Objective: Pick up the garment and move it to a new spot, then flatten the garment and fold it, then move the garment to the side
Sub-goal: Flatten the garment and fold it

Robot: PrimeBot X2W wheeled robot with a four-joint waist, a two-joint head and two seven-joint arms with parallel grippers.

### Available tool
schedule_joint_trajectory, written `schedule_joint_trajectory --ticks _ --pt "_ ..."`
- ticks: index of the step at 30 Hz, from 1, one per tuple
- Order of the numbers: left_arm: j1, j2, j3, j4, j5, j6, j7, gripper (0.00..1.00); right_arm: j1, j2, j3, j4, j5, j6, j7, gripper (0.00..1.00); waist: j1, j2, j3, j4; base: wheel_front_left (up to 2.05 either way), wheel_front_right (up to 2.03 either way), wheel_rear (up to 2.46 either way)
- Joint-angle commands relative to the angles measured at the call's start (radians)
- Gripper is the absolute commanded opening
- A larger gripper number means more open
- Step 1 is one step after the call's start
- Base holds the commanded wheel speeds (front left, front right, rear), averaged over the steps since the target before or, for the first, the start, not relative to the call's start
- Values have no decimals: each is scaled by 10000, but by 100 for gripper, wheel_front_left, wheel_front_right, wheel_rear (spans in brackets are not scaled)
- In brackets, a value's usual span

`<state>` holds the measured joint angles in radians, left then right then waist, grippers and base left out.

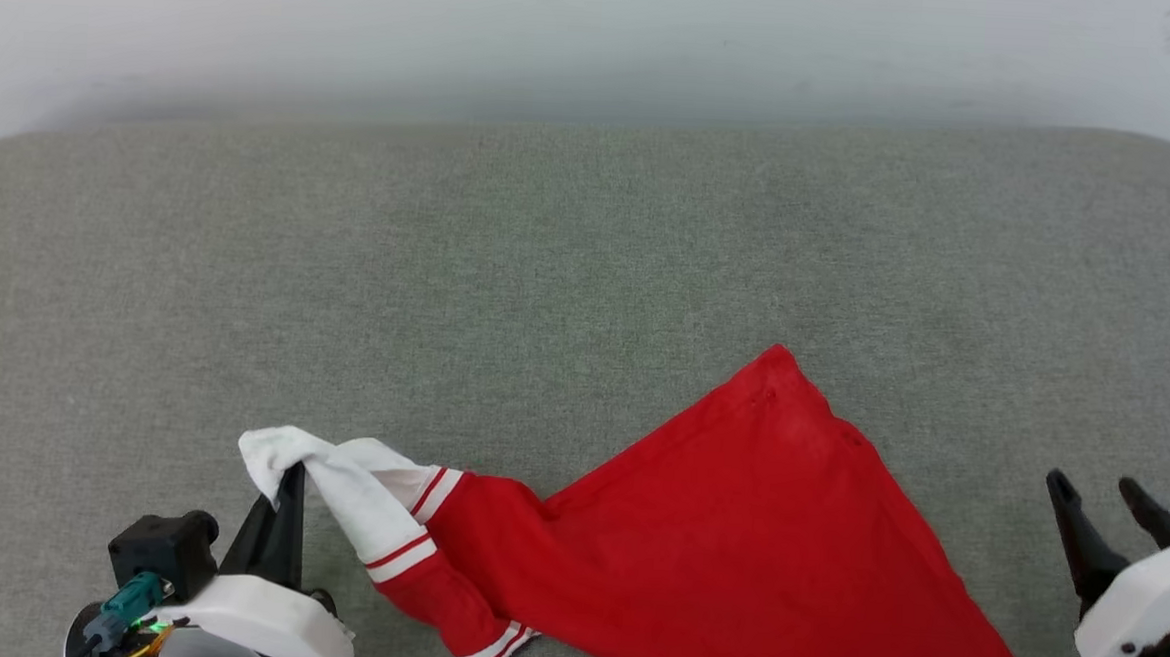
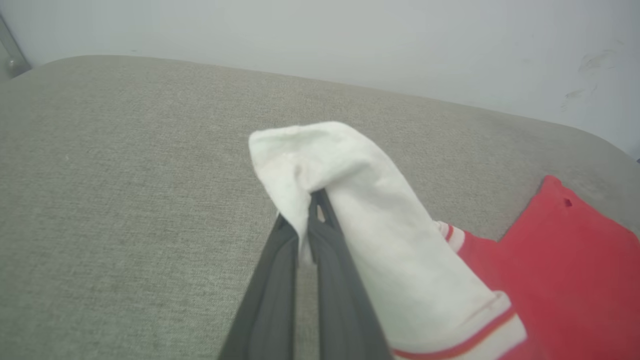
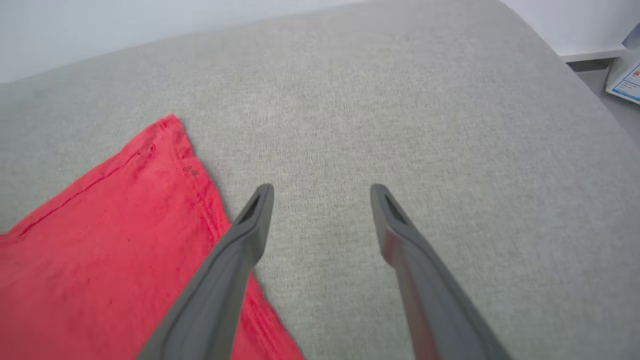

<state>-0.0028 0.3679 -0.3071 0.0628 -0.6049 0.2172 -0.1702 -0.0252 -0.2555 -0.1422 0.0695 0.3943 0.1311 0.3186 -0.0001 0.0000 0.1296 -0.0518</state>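
Observation:
The garment (image 1: 734, 537) is a red shirt with white, red-striped cuffs, lying stretched across the near part of the grey cushion (image 1: 548, 267), its red hem corner pointing away from me. My left gripper (image 1: 289, 473) at the lower left is shut on a white sleeve (image 2: 360, 220) end, which drapes over its fingertips and lifts off the surface. My right gripper (image 1: 1097, 491) stands open at the lower right, just beyond the garment's right edge (image 3: 100, 240), with nothing between its fingers (image 3: 255, 210).
A pale wall (image 1: 600, 39) runs behind the cushion's far edge. The cushion's rounded right corner (image 3: 565, 75) drops to a floor where a printed paper (image 3: 625, 80) lies.

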Motion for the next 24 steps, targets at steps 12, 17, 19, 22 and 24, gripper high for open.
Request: schedule_joint_trajectory --ticks 12,17,19,22,24 --pt "-1473 -192 -466 -176 433 -277 -85 0 -3715 -1105 2291 1056 1240 -7 2992 100 1 0 1643 853 0 0 0" --pt "-2038 -402 -726 -14 558 -497 -182 0 -4918 -1474 3359 1197 1689 -7 5173 100 1 0 2210 1294 0 0 0" --pt "-2256 -491 -826 55 580 -576 -222 0 -5304 -1565 3757 1283 1783 -9 5587 100 1 0 2405 1443 0 0 0" --pt "-2502 -603 -905 193 626 -649 -301 0 -5686 -1620 4266 1646 1926 -8 5918 100 1 0 2602 1617 0 0 0" --pt "-2620 -688 -949 278 630 -697 -378 0 -5860 -1652 4582 2036 2015 -8 6136 100 1 0 2687 1708 0 0 0"
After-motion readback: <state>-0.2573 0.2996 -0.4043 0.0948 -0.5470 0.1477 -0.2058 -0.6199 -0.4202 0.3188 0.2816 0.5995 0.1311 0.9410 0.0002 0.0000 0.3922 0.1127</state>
